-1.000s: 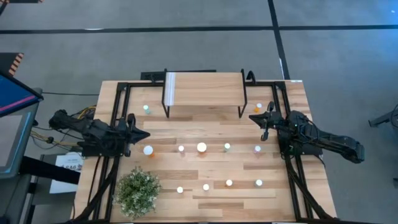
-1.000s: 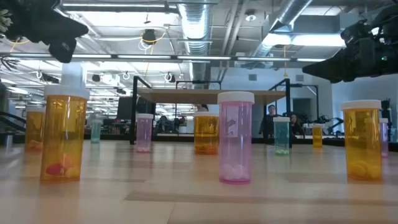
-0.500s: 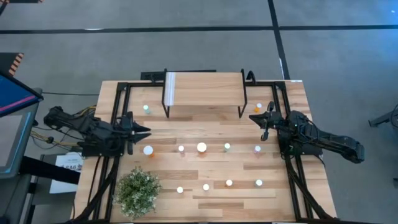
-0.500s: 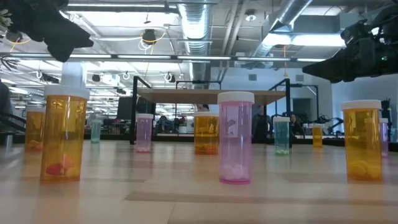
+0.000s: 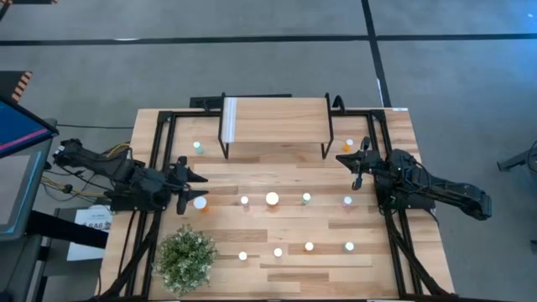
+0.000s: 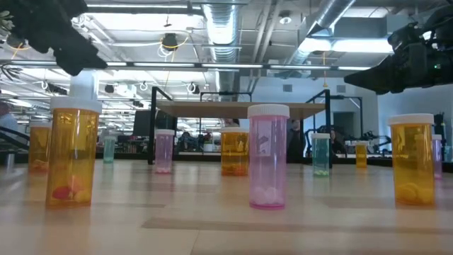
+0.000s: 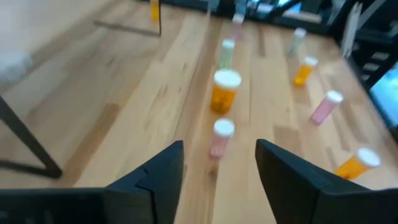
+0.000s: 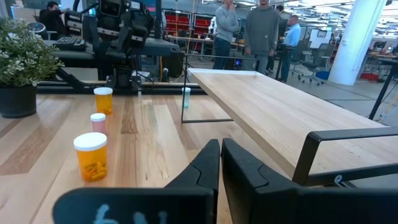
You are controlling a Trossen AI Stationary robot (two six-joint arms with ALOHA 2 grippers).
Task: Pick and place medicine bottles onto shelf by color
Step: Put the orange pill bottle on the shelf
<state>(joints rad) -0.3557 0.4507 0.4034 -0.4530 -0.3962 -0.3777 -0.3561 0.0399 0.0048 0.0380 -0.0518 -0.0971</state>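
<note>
Cylindrical translucent medicine bottles (image 5: 272, 199) on grained wood; left gripper (image 5: 195, 186) parted and empty, right gripper (image 5: 352, 170) closed, empty.

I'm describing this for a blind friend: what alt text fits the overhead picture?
Seen from above, two dark robot arms flank a wooden table; the left gripper, open, hovers beside an orange bottle. Small white-capped bottles stand scattered below an empty shelf, with a potted plant nearest the left arm.

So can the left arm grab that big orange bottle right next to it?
Probably yes. The left gripper hangs just beside the big orange bottle, its fingers spread apart, and nothing stands between them; the plant sits off to the side.
</note>
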